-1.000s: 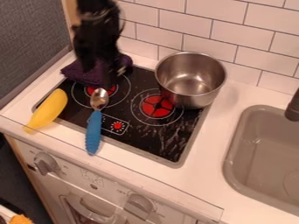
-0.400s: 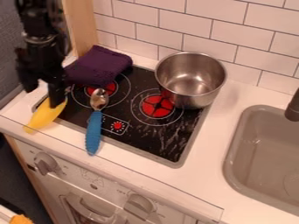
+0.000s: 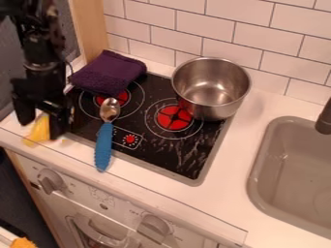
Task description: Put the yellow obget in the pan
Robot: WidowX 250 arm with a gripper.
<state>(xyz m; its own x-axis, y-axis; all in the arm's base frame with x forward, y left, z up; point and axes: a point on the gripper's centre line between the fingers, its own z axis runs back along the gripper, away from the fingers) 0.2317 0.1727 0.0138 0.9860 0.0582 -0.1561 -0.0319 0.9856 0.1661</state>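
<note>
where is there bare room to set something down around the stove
The counter between the stove and the sink is bare, as is the stove's front corner on that side. The other side is crowded: spoon, purple cloth, and the gripper over the yellow object.

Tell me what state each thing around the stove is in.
Black two-finger gripper: open, fingers apart at the banana.
Yellow banana-shaped object: lying down, outside the pot, partly hidden.
Shiny round metal pot: upright, uncovered, empty.
Blue-handled metal spoon: lying down, outside the pot.
Purple fabric cloth: folded.
</note>
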